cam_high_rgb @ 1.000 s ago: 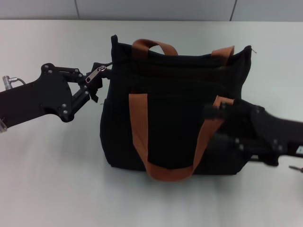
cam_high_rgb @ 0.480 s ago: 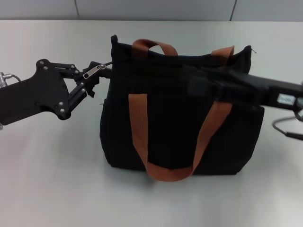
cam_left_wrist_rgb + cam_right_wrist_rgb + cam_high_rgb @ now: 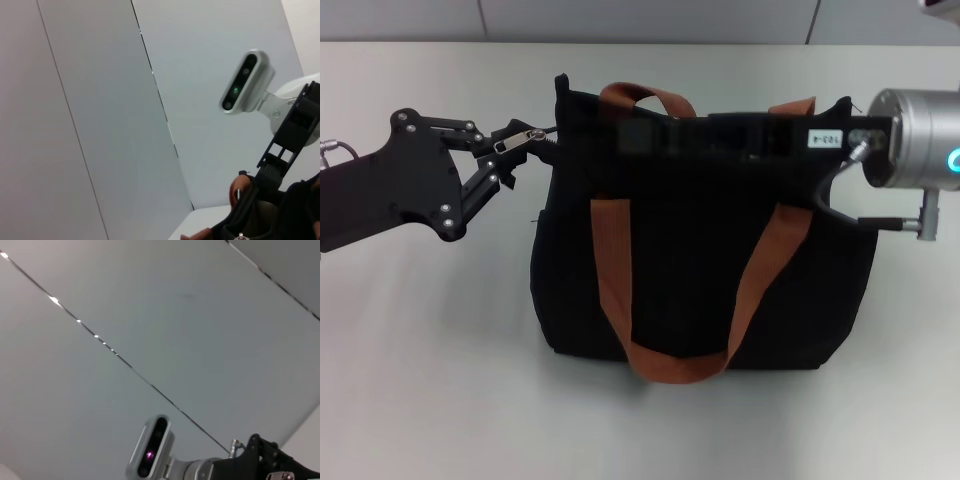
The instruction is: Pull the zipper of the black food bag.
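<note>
Left end effector [image 3: 517, 150] pinches the zipper [image 3: 516, 141] at the bag [image 3: 700, 250]'s upper left corner to tug it, while right end effector [image 3: 650, 135] (finger state unclear) moves left over the top.

Left tool [image 3: 525, 140] pinched closed, right tool [image 3: 640, 135] reaching leftward, finger state unclear

Zipper [image 3: 517, 140] — bag's [image 3: 700, 290] left end

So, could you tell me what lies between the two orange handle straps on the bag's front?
Only bare black fabric of the black food bag, seen in the head view.
</note>
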Robot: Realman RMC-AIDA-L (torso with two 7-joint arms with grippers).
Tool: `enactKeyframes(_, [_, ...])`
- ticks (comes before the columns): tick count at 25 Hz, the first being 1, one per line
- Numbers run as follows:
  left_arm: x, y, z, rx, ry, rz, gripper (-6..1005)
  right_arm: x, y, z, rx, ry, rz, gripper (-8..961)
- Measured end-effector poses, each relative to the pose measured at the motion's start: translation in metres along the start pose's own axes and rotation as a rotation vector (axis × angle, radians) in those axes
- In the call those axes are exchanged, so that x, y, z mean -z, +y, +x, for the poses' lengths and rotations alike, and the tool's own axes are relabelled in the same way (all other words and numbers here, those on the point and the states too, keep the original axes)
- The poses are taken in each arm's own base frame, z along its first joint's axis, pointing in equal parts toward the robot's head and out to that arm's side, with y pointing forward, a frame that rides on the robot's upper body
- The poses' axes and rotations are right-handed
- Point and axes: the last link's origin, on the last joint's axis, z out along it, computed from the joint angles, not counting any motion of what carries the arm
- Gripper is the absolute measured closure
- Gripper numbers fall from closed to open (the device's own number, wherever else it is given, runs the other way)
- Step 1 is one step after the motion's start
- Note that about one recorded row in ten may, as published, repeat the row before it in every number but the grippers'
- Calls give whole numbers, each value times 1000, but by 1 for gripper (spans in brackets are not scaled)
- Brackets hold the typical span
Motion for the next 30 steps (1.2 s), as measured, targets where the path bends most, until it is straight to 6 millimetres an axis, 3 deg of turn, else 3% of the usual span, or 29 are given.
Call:
enactKeyframes(10, [4, 0, 1, -45, -4, 5, 929, -16, -3, -16, -166, 38, 40, 208])
enactKeyframes(30, [5, -2, 3, -70, -9, 7, 928, -39, -2, -26, -266, 152, 107, 209])
